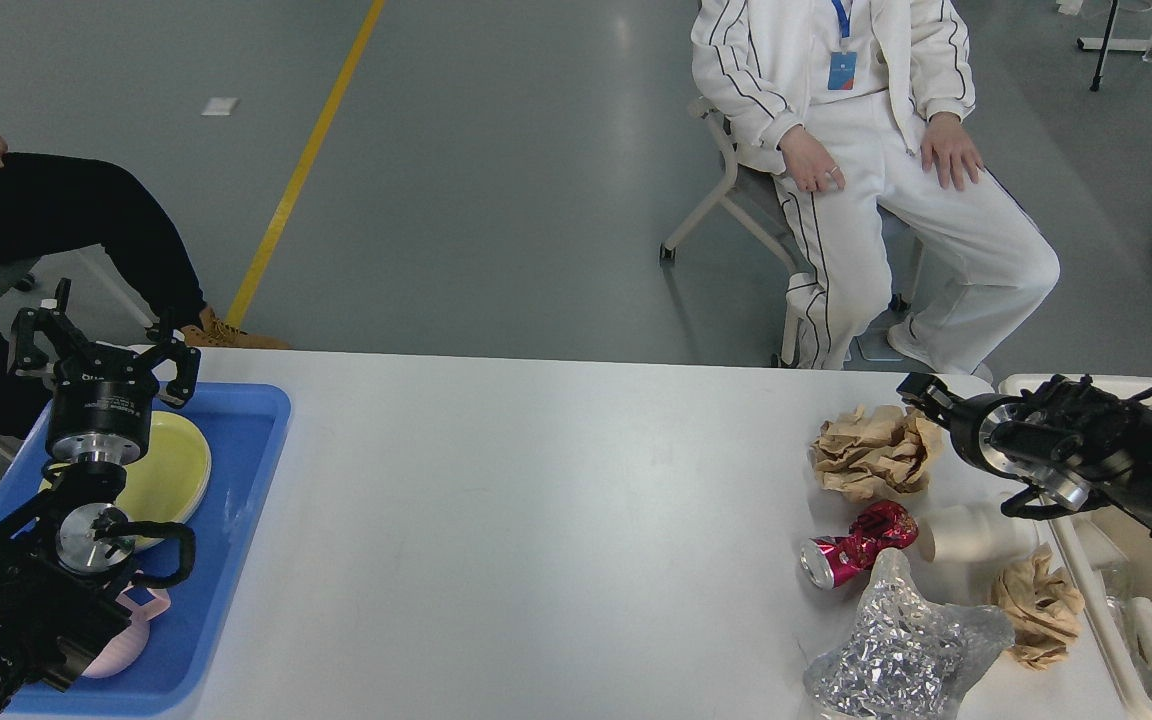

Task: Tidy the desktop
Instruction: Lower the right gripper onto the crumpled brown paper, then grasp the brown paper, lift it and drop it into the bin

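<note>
Left gripper (pixel 101 345) hangs spread wide over my blue tray (pixel 246 500) at lower left. Low right on the desktop (pixel 536 520) lie a foil bag (pixel 901 650), crushed red can (pixel 851 545) and white cup (pixel 976 535). Higher, my right gripper (pixel 921 390) touches crumpled brown paper (pixel 871 450); it is spread wide.

My desktop (pixel 556 520) is plain white, and at its left edge a blue tray (pixel 236 520) carries a pale yellow plate (pixel 176 465) and a pink piece (pixel 131 640). Near the right edge lie two tan brown paper wads (pixel 871 450) (pixel 1041 605), a glossy magenta-red can (pixel 856 545) with a silver end, a white cup (pixel 976 535) and a glittering silver foil bag (pixel 901 650). Both my arms are black with silver metal rings, and the bin (pixel 1101 600) off the right edge is cream.
</note>
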`<action>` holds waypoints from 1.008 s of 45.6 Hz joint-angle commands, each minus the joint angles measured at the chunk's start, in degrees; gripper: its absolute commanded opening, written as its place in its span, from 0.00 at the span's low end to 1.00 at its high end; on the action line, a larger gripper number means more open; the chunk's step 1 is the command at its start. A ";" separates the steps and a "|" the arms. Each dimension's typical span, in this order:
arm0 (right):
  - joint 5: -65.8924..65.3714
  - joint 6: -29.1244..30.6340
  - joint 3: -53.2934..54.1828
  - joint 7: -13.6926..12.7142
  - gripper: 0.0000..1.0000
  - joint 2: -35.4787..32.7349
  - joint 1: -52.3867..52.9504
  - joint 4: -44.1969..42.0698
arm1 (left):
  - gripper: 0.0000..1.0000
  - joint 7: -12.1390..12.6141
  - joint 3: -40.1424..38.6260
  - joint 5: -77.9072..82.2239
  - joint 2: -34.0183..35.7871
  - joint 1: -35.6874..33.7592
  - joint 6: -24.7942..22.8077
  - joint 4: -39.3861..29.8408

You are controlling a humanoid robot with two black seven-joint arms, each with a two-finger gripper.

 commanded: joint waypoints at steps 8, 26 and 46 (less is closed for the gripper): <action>0.32 0.27 -0.67 -0.10 0.93 -0.09 -1.10 -0.07 | 0.96 0.00 0.00 -0.03 0.00 0.00 0.00 0.00; 0.50 0.53 0.12 -0.10 0.00 0.97 -2.15 0.46 | 0.96 0.00 0.00 -0.03 -0.09 0.00 0.00 0.00; 1.55 1.85 2.85 -0.10 0.00 -7.46 7.94 10.73 | 0.96 0.00 0.00 -0.03 0.00 0.00 0.00 0.00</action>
